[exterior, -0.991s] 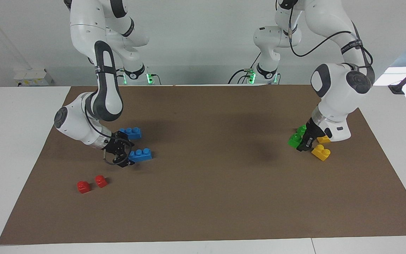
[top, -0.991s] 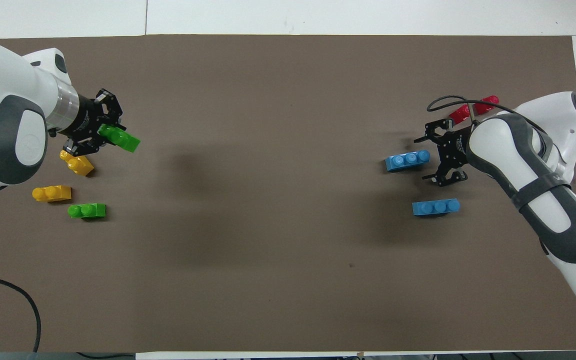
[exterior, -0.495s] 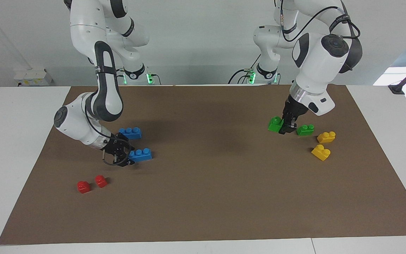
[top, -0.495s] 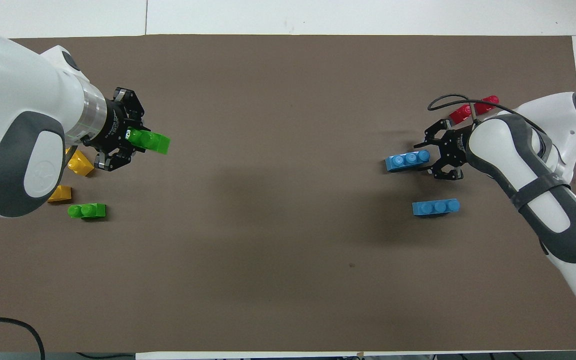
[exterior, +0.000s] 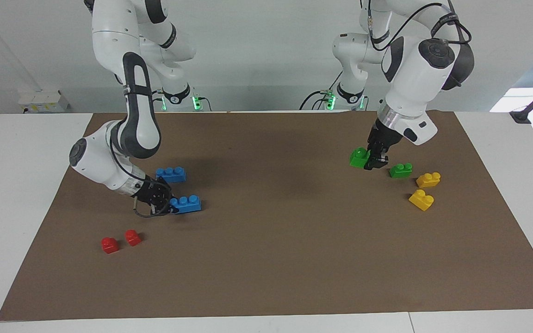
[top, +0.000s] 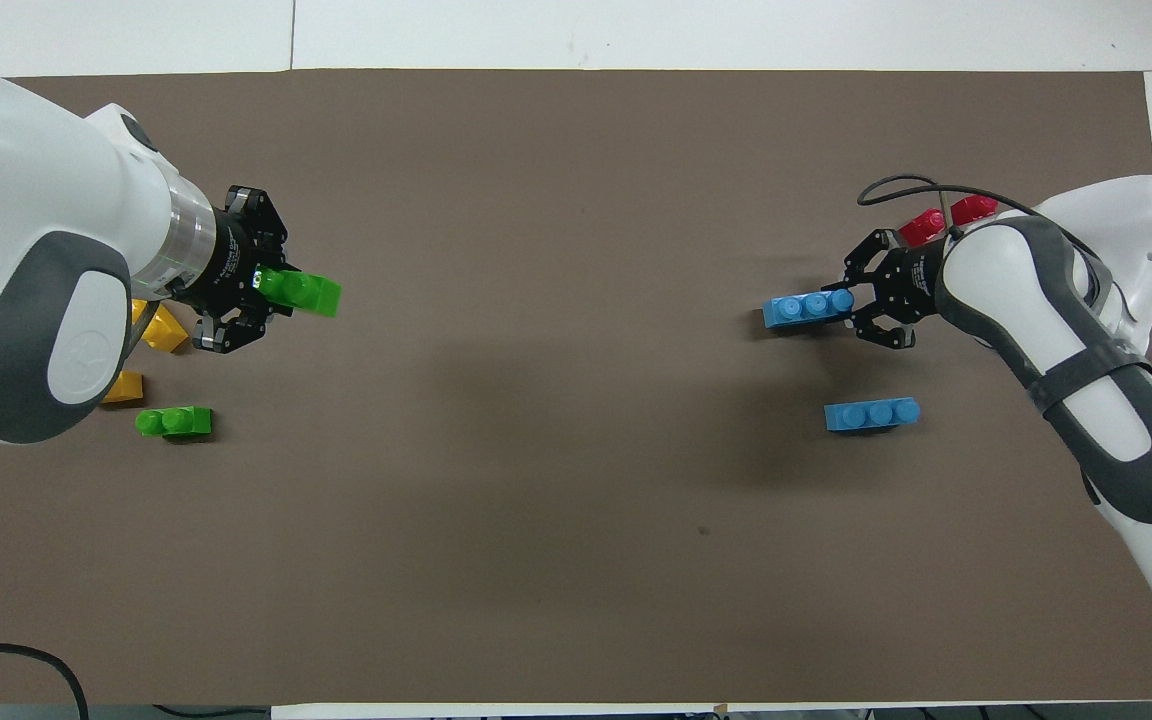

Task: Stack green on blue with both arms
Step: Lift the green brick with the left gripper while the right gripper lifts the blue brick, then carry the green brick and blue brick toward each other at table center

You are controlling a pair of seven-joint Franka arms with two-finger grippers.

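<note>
My left gripper [exterior: 374, 160] is shut on a green two-stud brick [exterior: 358, 158] and holds it in the air over the mat at the left arm's end; it also shows in the overhead view [top: 301, 292]. A second green brick [exterior: 400, 170] lies on the mat close by. My right gripper [exterior: 162, 204] is low at the mat, shut on the end of a blue three-stud brick [exterior: 186, 204], which also shows in the overhead view [top: 804, 308]. The second blue brick [exterior: 170, 174] lies nearer to the robots.
Two yellow bricks [exterior: 428, 179] [exterior: 421, 200] lie beside the loose green brick. Two small red bricks [exterior: 109, 245] [exterior: 132, 237] lie farther from the robots than the right gripper. A brown mat [exterior: 271, 259] covers the table.
My left gripper has lifted the green brick higher and carried it toward the table's middle. My right gripper has closed on the end of the blue brick and shifted it slightly.
</note>
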